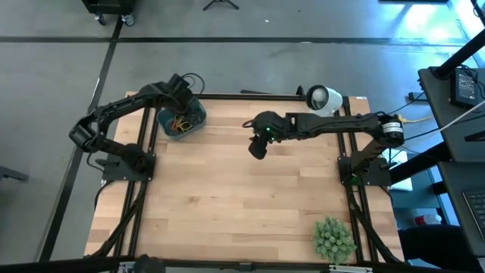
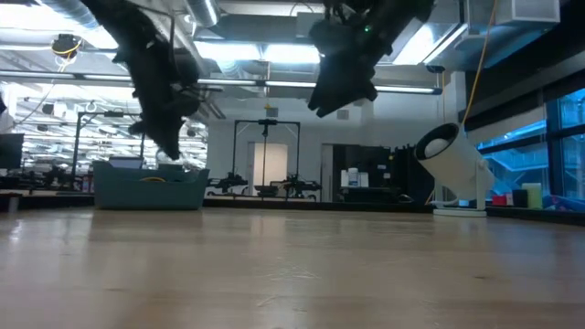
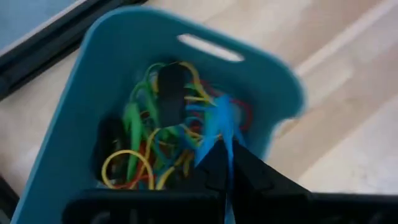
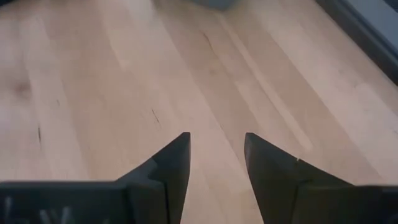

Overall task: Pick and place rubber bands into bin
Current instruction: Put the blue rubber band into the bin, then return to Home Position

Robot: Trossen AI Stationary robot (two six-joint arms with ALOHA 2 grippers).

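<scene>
Many rubber bands (image 3: 146, 155) in bin (image 3: 81, 118), under left gripper (image 3: 227, 163)

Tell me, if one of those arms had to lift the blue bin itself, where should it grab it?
Probably by the rim of the bin, coming straight down from above. Its walls are thin and low, so one finger could go inside and one outside. The slot handle in the end wall marks a likely spot. The rubber bands fill the middle, so keep to the edge.

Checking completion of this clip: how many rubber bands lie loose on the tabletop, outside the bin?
0. Every rubber band in view sits heaped inside the bin at the table's far left corner, except a blue one held in the left gripper; some could hide under the arms.
</scene>
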